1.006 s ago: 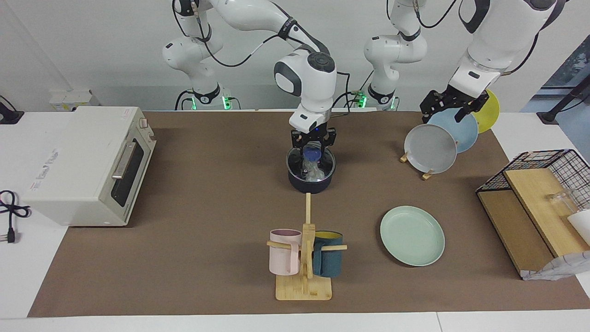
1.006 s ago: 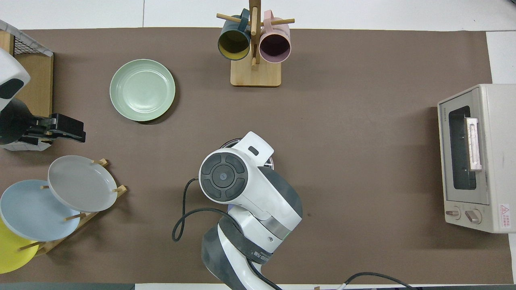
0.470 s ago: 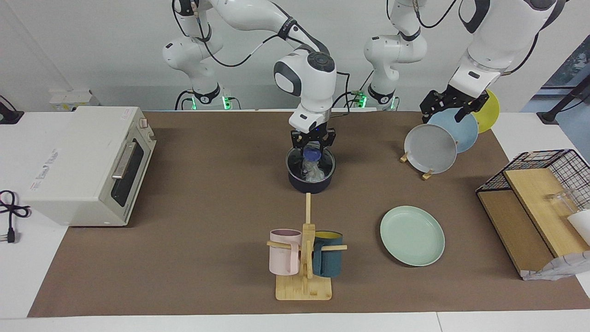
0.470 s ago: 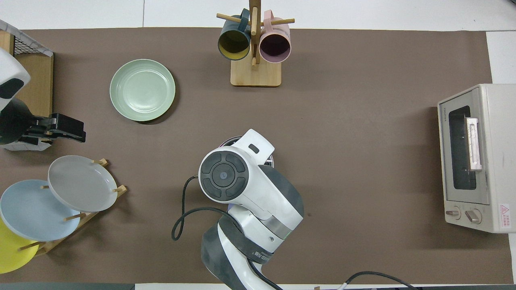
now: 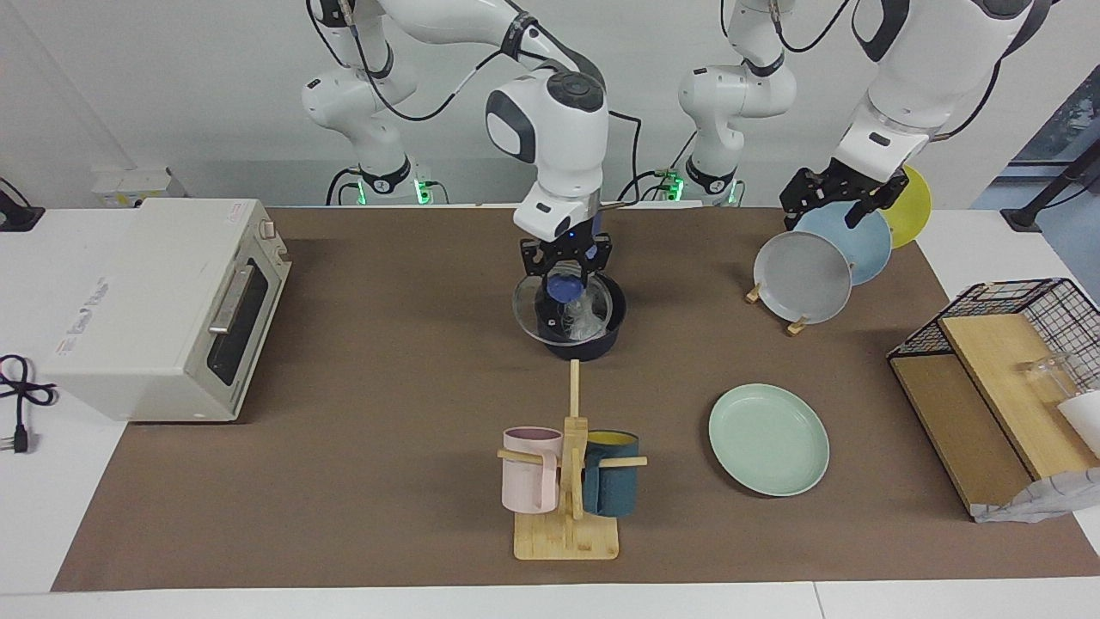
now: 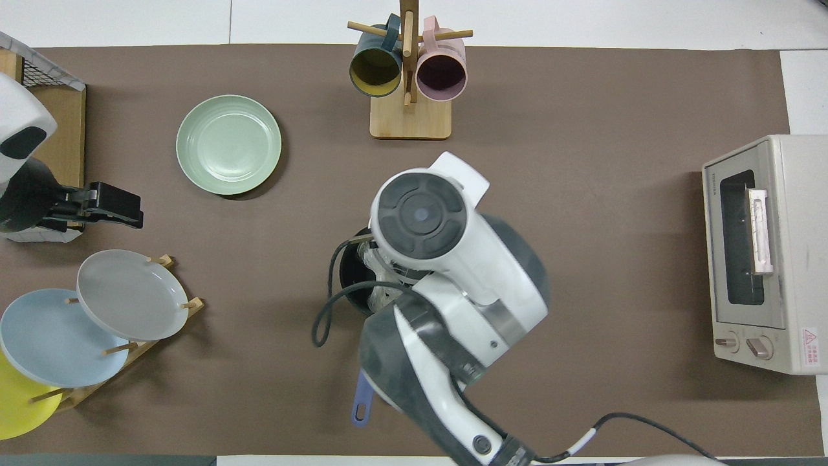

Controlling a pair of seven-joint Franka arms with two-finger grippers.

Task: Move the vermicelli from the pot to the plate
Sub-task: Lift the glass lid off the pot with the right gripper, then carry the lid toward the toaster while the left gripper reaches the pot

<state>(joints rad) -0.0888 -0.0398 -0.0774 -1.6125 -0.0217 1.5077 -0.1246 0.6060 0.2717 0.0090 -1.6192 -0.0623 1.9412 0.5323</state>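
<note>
Since half second ago, your right end effector point(image 5: 565, 277) has lifted glass lid point(image 5: 563, 308) by its blue knob, lid now tilted off pot point(image 5: 583, 342), shifted toward right arm's end. Fingers clamped on knob. Vermicelli point(image 5: 586, 320) sits inside pot, directly beneath lid (translucent, tangled, soft clump). Pot dark, round; long blue handle point(image 6: 361, 402) points toward robots. Plate point(image 5: 768, 439) pale mint, shallow-rimmed, farther from robots than pot, toward left arm's end. Left end effector point(image 5: 838, 199) waits over plate rack point(image 5: 797, 325), nearer plate; grip state: open.
</note>
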